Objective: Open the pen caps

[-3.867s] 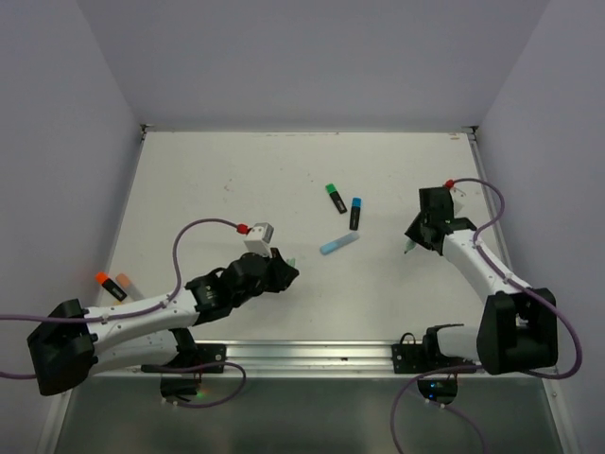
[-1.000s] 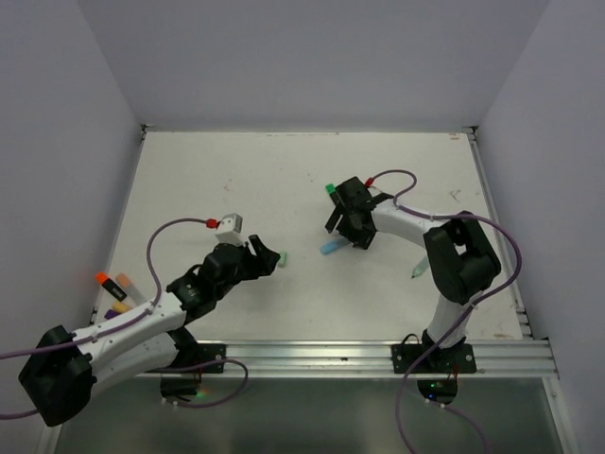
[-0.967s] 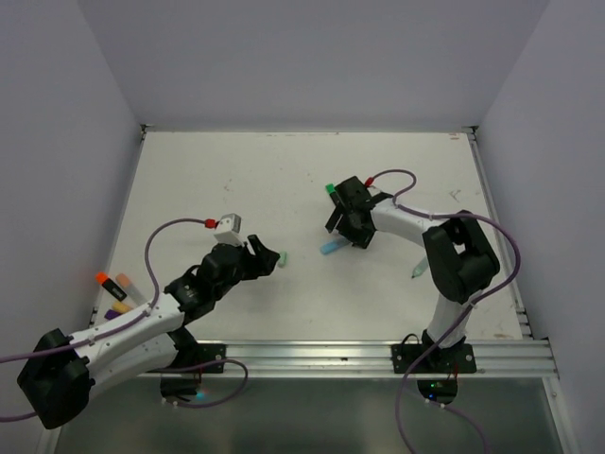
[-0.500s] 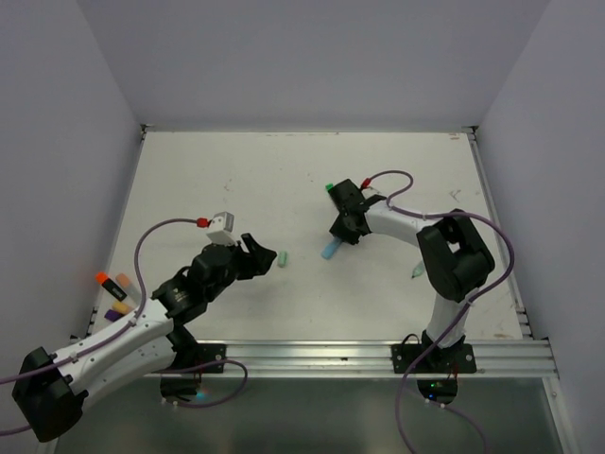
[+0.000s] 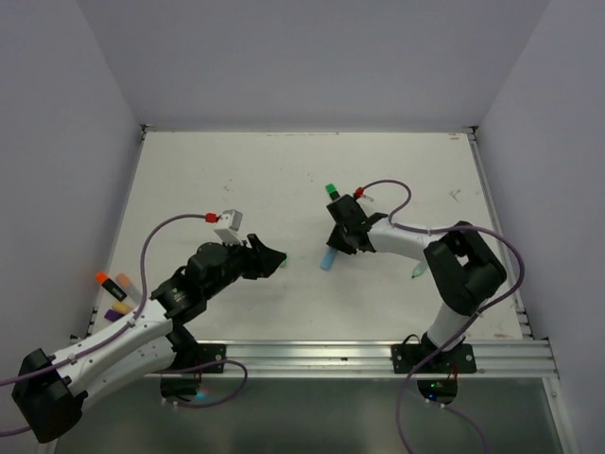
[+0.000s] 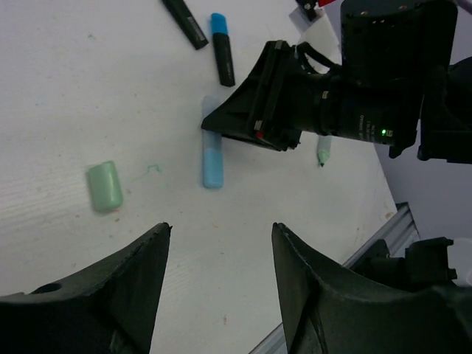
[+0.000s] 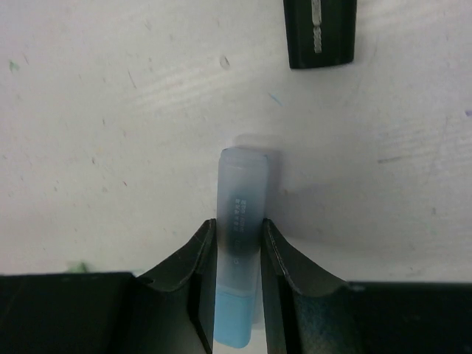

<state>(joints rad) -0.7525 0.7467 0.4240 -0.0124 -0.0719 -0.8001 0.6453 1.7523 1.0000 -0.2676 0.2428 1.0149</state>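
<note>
- The light blue marker [image 7: 247, 184] lies flat near the middle of the bench [image 5: 208, 180]; the right tool [image 7: 237, 225] is clenched on it, one finger pressed to each long side
- Its brighter blue end sits back between those fingers and its paler end sticks out ahead; which end is the cap I cannot tell
- A loose mint cap [image 6: 105, 186] lies near it, apart
- The left tool [image 6: 219, 227] hovers over the bench by the mint cap, fingers spread wide with nothing between them
- Beyond the right tool, a blue cap [image 6: 218, 23] sits on a black marker [image 6: 227, 65], and a green cap [image 5: 331, 190] on a second black marker [image 6: 184, 15]
- A mint marker [image 5: 416, 271] lies beside the right arm, tip bare
- At the bench's left edge an orange cap [image 5: 101, 278] sits on a dark marker [image 5: 115, 291], beside a pale orange marker [image 5: 123, 281]
</note>
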